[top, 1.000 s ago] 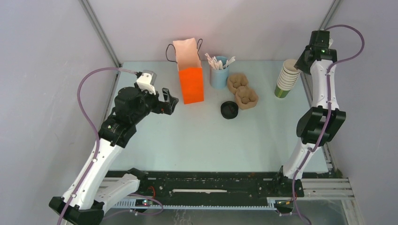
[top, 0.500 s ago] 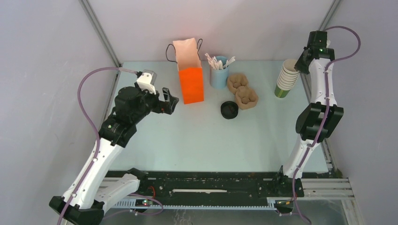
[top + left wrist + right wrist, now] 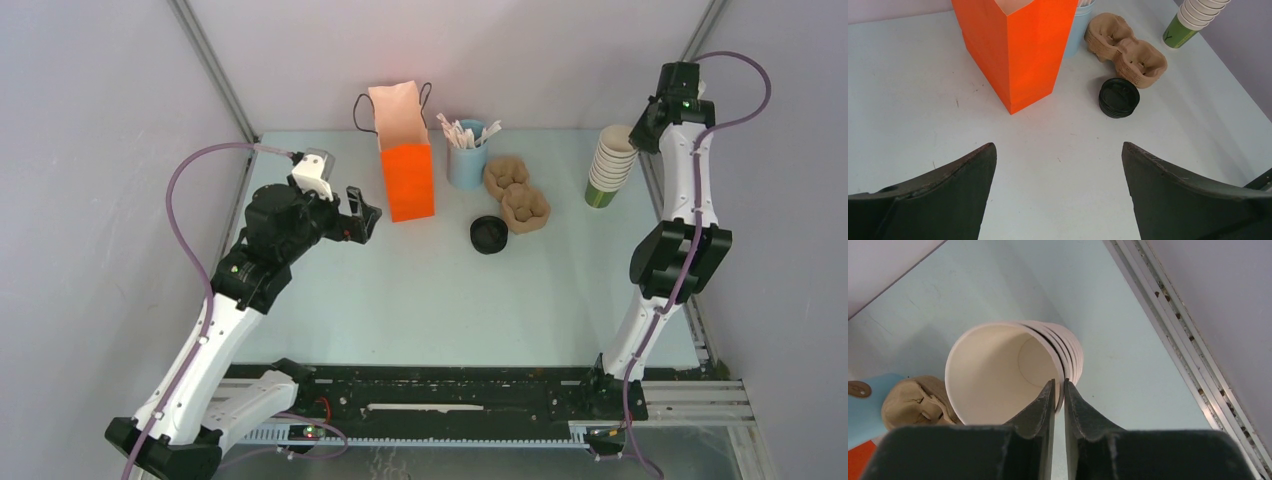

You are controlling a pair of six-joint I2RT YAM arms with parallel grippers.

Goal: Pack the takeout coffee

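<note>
No lidded green cup shows in any view; the takeout coffee is out of view. A stack of lidless green-and-cream cups (image 3: pixel 609 168) stands at the back right. My right gripper (image 3: pixel 640 128) is at its top, shut on the rim of the top cup (image 3: pixel 998 372), one finger inside and one outside (image 3: pixel 1058 386). A stack of loose black lids (image 3: pixel 489 234) lies mid-table, next to a brown pulp carrier (image 3: pixel 517 193). My left gripper (image 3: pixel 362 218) is open and empty above the table, left of the orange bag; it also shows in the left wrist view (image 3: pixel 1058 146).
An orange paper bag (image 3: pixel 405 155) stands open at the back centre. A blue cup of wooden stirrers (image 3: pixel 466 158) is beside it. In the left wrist view I see the bag (image 3: pixel 1018 50), lids (image 3: pixel 1119 96), carrier (image 3: pixel 1128 47). Metal rails (image 3: pixel 1178 340) run along the table's right edge.
The right arm has shifted slightly at the elbow while its gripper stays at the top of the cup stack. The left arm has not moved.
</note>
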